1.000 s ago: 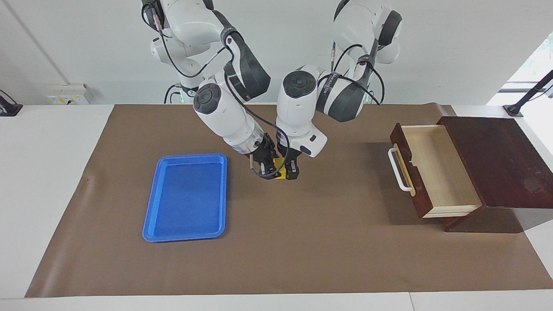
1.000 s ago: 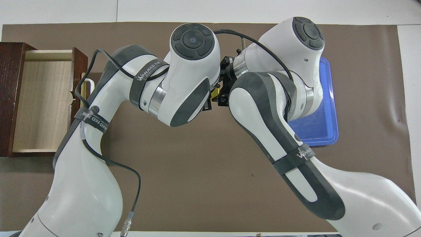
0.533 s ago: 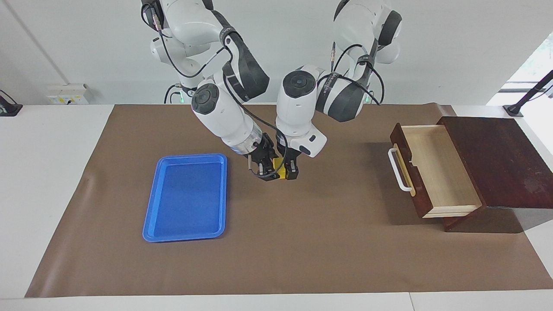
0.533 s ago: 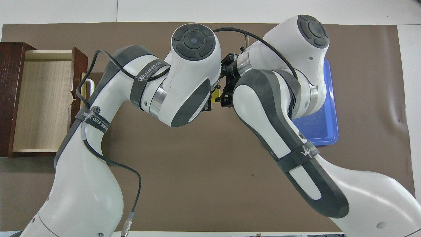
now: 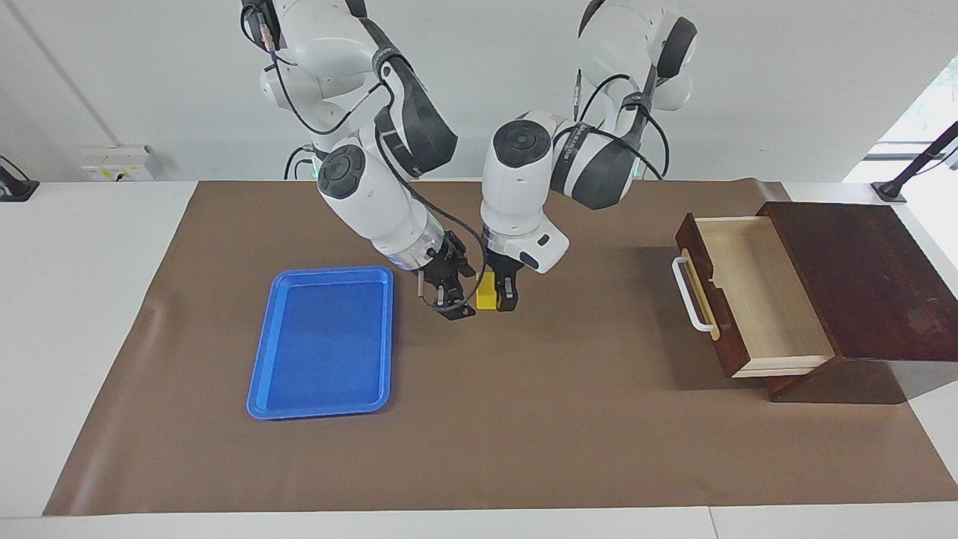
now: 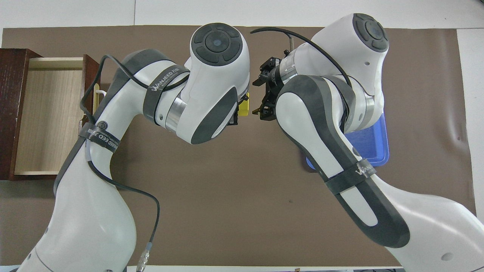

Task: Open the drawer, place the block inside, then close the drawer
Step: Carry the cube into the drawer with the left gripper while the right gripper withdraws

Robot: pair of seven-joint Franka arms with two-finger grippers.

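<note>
The yellow block [image 5: 486, 294] is held in my left gripper [image 5: 496, 296], which is shut on it just above the middle of the brown mat. In the overhead view only an edge of the block [image 6: 244, 107] shows beside the left wrist. My right gripper [image 5: 447, 298] is open and empty beside the block, a small gap away, toward the blue tray; its spread fingers show in the overhead view [image 6: 261, 96]. The drawer [image 5: 760, 292] of the dark wooden box stands pulled open at the left arm's end, its pale inside empty [image 6: 49, 113], its white handle [image 5: 687, 296] facing the mat's middle.
A blue tray [image 5: 322, 340] lies empty on the mat [image 5: 524, 419] toward the right arm's end; the right arm covers part of it in the overhead view [image 6: 372, 145]. The box top [image 5: 861, 269] is bare.
The right gripper has let go of the block and drawn back toward the tray. The left gripper keeps the block and has hardly moved.
</note>
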